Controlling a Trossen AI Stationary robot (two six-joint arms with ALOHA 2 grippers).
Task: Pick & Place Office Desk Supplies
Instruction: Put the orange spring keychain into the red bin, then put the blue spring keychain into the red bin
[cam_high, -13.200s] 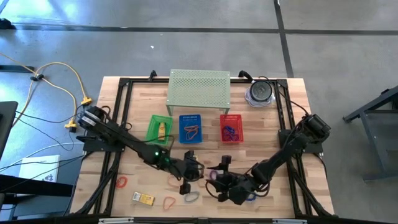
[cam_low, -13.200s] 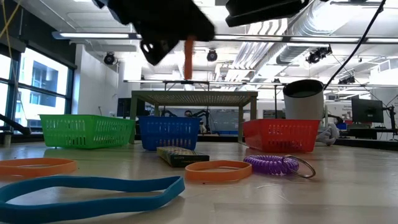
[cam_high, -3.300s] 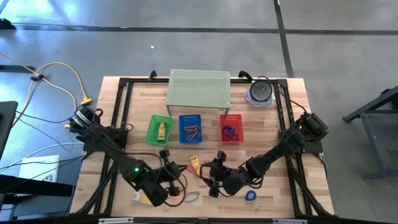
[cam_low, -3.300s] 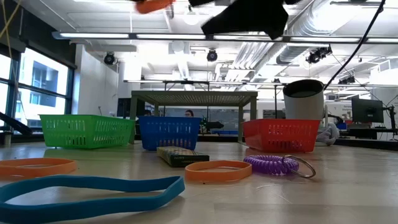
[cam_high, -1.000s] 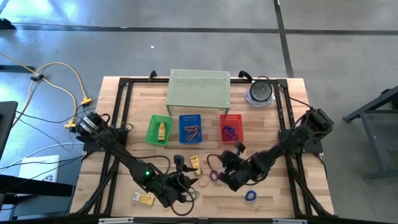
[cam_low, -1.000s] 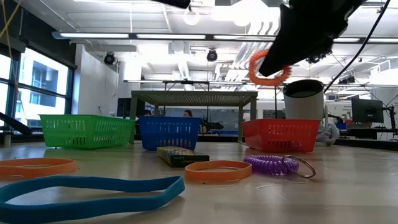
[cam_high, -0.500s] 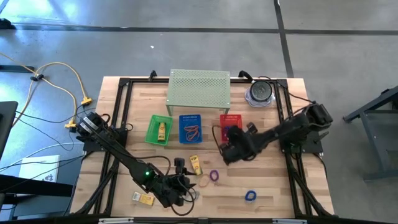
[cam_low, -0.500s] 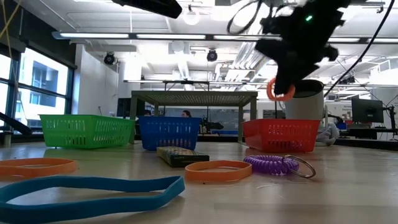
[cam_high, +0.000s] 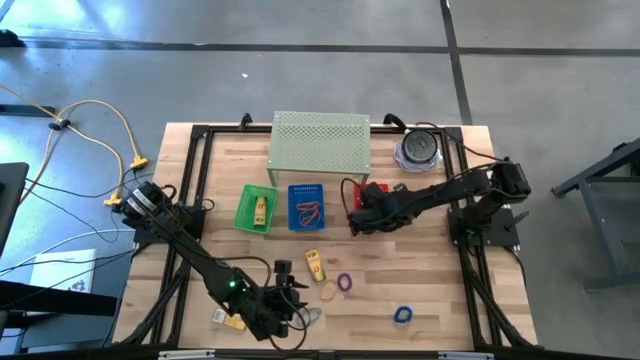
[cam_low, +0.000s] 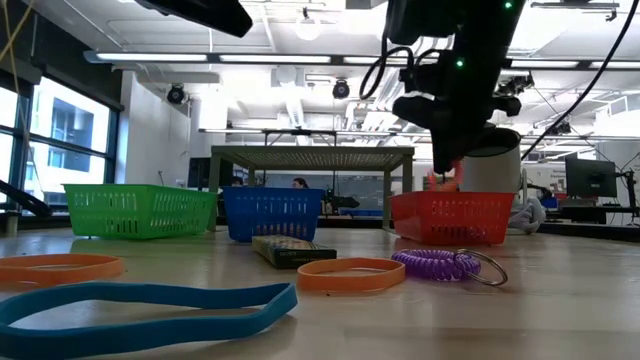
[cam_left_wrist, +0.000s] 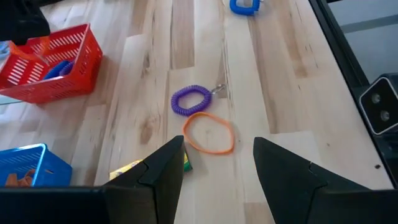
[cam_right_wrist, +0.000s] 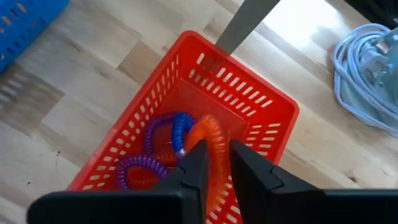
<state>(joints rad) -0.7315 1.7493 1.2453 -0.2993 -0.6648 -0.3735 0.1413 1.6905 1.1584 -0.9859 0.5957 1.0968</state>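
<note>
Right wrist view | your right gripper (cam_right_wrist: 214, 163) is pinching the orange coil (cam_right_wrist: 210, 142), now arriving over the red basket (cam_right_wrist: 261, 102) from mid-table | release is looking due | left gripper (cam_left_wrist: 217, 163) is waiting spread over the orange band (cam_left_wrist: 209, 132)

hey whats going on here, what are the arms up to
The robot is sorting small desk supplies into coloured baskets. The right gripper hangs over the red basket, shut on an orange coil loop, with blue and purple coils already inside. The left gripper is open, well above the near table by an orange band and a purple coil.
</note>
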